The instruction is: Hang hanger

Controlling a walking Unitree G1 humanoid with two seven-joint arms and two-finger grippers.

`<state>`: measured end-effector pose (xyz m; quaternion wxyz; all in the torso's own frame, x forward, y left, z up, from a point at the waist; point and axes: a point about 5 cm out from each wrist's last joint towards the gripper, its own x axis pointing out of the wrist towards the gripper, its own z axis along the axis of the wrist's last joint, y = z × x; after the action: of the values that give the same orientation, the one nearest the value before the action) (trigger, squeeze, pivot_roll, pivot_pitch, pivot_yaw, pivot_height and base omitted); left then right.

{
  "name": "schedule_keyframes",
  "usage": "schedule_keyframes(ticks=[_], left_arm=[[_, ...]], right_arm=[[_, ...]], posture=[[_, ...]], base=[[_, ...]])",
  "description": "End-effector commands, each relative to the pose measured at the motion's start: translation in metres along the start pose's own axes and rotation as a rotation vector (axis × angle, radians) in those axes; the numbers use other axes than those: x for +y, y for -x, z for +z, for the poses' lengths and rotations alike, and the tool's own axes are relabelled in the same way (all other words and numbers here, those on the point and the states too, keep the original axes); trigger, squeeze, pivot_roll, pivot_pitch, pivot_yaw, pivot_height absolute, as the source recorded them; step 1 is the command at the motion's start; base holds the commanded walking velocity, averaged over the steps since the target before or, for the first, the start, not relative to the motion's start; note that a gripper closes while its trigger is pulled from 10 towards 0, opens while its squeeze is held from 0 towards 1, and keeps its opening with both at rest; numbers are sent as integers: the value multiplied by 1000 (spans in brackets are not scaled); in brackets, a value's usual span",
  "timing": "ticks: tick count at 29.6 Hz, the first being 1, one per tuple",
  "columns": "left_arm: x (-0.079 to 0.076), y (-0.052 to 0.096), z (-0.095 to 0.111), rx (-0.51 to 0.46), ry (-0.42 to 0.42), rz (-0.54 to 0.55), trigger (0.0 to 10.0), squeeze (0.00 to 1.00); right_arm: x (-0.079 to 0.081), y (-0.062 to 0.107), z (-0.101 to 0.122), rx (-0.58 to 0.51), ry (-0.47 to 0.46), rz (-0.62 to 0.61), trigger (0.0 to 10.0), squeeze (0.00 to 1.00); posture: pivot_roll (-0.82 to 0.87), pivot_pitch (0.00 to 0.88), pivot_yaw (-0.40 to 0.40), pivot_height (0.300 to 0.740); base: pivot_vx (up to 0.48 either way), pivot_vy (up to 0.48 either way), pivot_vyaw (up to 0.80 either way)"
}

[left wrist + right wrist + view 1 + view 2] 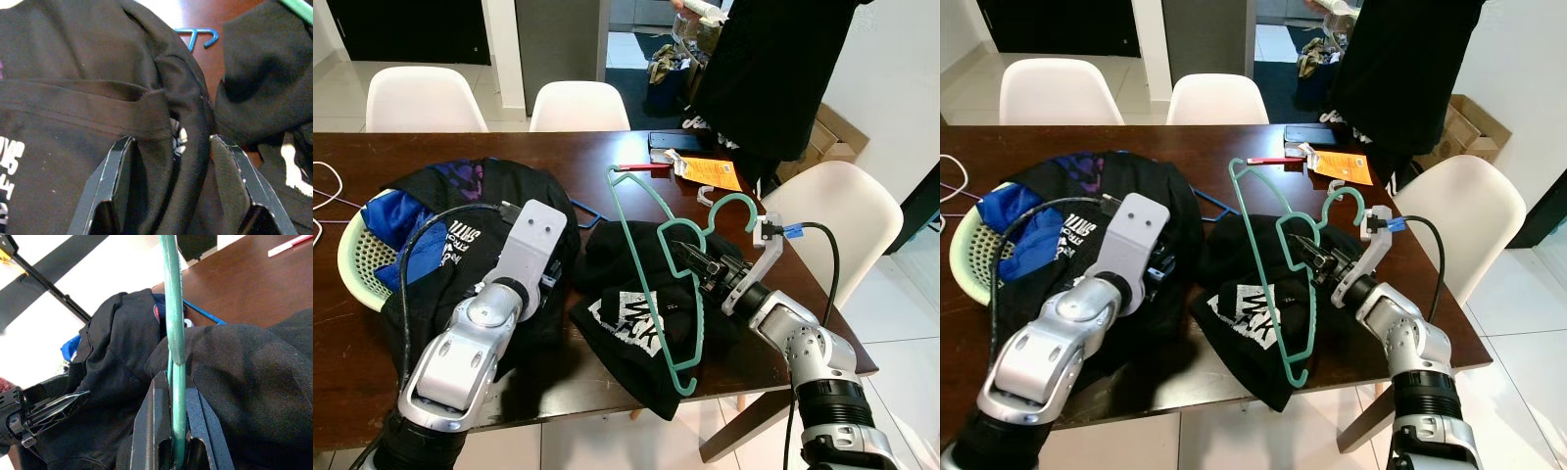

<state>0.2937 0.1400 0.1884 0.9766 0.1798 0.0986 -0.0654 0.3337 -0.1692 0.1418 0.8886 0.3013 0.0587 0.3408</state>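
dark brown wooden table (607,157) stands among white chairs (578,106) on a pale tiled floor; a person in black (773,69) is at its 1 o'clock corner. right gripper (688,258) reaches in from 4 o'clock, forearm bent toward the table's middle, its two fingers clamped together on the bar of the teal hanger (651,259); in the right wrist view the bar runs straight between them (176,396). the hanger lies tilted across a black garment with white print (636,323) at the near edge, its hook (729,208) toward 2 o'clock. left gripper (171,186) comes from 7 o'clock, arm stretched over a heap of black clothing (480,211), fingers (110,181) apart and straddling a fold of black cloth. a pale green basket (362,259) with blue fabric sits at 9 o'clock. an orange card (710,172) and red pen (641,167) lie toward 1 o'clock.
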Motion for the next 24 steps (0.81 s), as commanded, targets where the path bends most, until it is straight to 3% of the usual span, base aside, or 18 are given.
schedule_keyframes(ticks=[1,2,3,5,6,7,12,24], left_arm=[[6,0,3,-18,-14,35,4627,0],[6,0,3,-18,-14,35,4627,0],[9,1,5,-28,-27,52,2941,0],[10,1,7,-34,-37,63,2941,0],[12,2,9,-42,-43,74,5608,0],[13,3,13,-63,-47,86,10000,0],[11,4,19,-99,-48,85,10000,0],[2,2,10,-69,-39,46,10000,0]], right_arm=[[-3,5,0,14,8,-22,10000,0],[-3,5,0,14,8,-22,10000,0],[-3,5,0,15,9,-22,10000,0],[-3,5,0,15,9,-22,10000,0],[-3,4,0,16,9,-21,10000,0],[-3,4,0,16,9,-21,10000,0],[-3,4,0,16,8,-20,10000,0],[-3,4,-1,15,9,-20,10000,0]], posture=[[79,90,-89,740],[79,90,-89,740],[81,90,-91,740],[81,90,-91,740],[82,90,-92,740],[83,90,-92,740],[84,89,-90,740],[83,85,-89,740]], base=[[0,0,0],[0,0,0],[0,0,0],[0,0,0],[0,0,0],[0,0,0],[0,0,0],[0,0,0]])
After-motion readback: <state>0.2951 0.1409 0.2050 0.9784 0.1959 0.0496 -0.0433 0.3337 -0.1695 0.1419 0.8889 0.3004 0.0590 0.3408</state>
